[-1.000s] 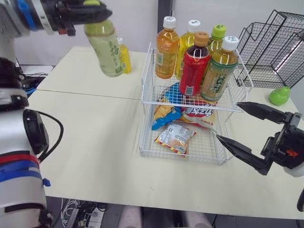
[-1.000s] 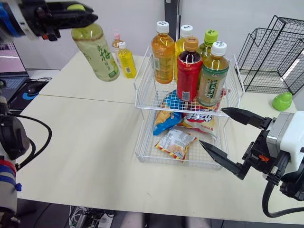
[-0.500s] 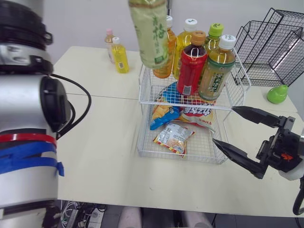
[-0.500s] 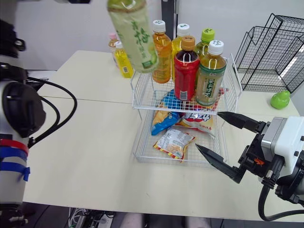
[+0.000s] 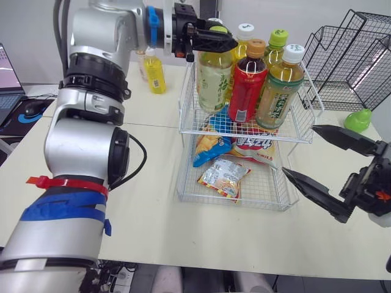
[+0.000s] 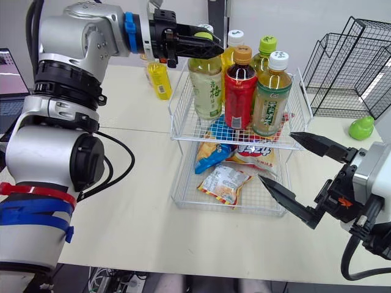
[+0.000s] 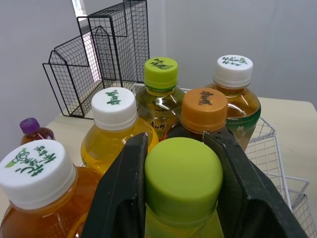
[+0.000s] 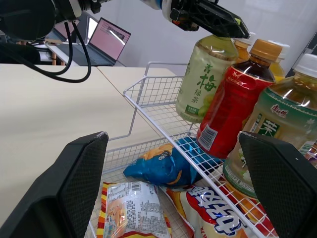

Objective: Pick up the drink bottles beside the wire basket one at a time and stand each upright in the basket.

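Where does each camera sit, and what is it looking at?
Both eye views: on the head, facing forward and down at the wire basket; both arms show, left gripper holding the green tea bottle, right gripper open.
Left wrist view: on the left wrist, looking along its fingers onto that bottle's cap.
Right wrist view: on the right wrist, facing the basket's side, own fingers spread.
Shared: every view shows the green tea bottle.

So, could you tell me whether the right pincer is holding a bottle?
No, the right pincer is open and empty, its fingers spread beside the basket.
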Controlling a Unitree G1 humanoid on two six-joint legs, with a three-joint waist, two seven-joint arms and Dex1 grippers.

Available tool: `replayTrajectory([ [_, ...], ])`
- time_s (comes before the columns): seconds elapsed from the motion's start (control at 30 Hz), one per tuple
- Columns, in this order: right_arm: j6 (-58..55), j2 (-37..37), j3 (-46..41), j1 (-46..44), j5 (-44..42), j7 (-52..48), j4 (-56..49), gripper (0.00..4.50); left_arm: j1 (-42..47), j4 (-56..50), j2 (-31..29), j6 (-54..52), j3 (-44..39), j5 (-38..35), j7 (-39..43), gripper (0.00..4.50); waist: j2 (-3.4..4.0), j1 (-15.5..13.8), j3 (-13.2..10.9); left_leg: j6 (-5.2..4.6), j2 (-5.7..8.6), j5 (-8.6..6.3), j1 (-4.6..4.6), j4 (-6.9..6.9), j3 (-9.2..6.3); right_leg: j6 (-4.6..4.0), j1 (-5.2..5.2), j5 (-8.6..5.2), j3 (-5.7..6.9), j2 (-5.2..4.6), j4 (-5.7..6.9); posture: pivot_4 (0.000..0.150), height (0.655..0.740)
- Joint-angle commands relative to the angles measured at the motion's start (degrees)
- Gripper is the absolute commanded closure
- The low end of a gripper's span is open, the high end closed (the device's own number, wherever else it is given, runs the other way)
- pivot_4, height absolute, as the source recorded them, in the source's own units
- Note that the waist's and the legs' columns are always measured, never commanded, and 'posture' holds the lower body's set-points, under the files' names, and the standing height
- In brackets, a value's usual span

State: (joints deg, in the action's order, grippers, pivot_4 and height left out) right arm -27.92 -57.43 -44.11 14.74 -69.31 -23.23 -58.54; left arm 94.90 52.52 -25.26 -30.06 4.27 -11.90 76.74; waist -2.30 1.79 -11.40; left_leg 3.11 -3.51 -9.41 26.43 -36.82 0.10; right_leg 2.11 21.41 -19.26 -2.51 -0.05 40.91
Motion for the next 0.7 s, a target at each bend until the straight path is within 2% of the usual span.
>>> replayTrajectory([
  [0.03, 0.32, -0.48, -2.83, 0.27, -1.19, 0.03, -1.33, 0.00, 0.86, -0.77, 0.02, 0.55, -1.58, -0.49, -0.64, 3.14, 0.00, 0.00, 0.00, 0.00, 0.00, 0.00, 0.00, 0.00, 0.00, -0.01, 0.00, 0.00, 0.00, 0.00, 0.00, 0.150, 0.7268],
  [0.2, 0.27, -0.62, -2.86, 0.94, -0.87, -0.42, -1.46, 0.00, -0.07, -0.35, -0.33, -0.46, -1.62, -0.84, 0.78, 3.14, 0.00, 0.02, 0.00, 0.00, 0.00, 0.00, -0.01, 0.00, 0.00, -0.01, -0.01, 0.01, 0.00, 0.00, 0.01, 0.150, 0.7268],
  [0.27, 0.29, -0.67, -2.78, 1.05, -0.77, -0.56, -1.46, 0.00, -0.73, -0.88, -0.98, 0.32, -1.48, -0.92, 2.42, 2.43, 0.01, 0.03, 0.01, 0.00, 0.00, 0.00, -0.02, 0.00, 0.00, -0.01, -0.03, 0.01, 0.00, 0.00, 0.01, 0.150, 0.7268],
  [0.33, 0.39, -0.70, -2.78, 1.16, -0.79, -0.60, -1.46, 0.00, -1.03, -1.34, -1.59, 0.69, -1.52, -1.04, 3.46, 1.99, 0.01, 0.04, 0.01, 0.00, 0.00, 0.00, -0.04, 0.00, 0.00, -0.01, -0.03, 0.01, 0.00, 0.00, 0.02, 0.150, 0.7268],
  [0.53, 0.70, -0.43, -2.88, 0.66, -1.54, -0.01, -1.14, 0.00, -0.68, -1.47, -4.43, 0.89, -2.94, -1.59, 4.23, 0.13, 0.02, 0.05, 0.01, 0.00, -0.01, 0.00, -0.07, -0.01, 0.01, -0.01, -0.05, 0.01, -0.01, 0.01, 0.05, 0.150, 0.7268],
  [0.7, 0.63, -0.79, -3.18, -0.53, -2.59, 0.23, 0.00, 0.00, -0.62, -4.93, -8.26, -2.01, -3.46, -2.86, 8.55, 0.06, 0.02, 0.03, 0.01, 0.00, -0.01, 0.00, -0.06, -0.02, 0.00, -0.04, -0.06, 0.02, 0.00, 0.00, 0.05, 0.150, 0.7268],
])
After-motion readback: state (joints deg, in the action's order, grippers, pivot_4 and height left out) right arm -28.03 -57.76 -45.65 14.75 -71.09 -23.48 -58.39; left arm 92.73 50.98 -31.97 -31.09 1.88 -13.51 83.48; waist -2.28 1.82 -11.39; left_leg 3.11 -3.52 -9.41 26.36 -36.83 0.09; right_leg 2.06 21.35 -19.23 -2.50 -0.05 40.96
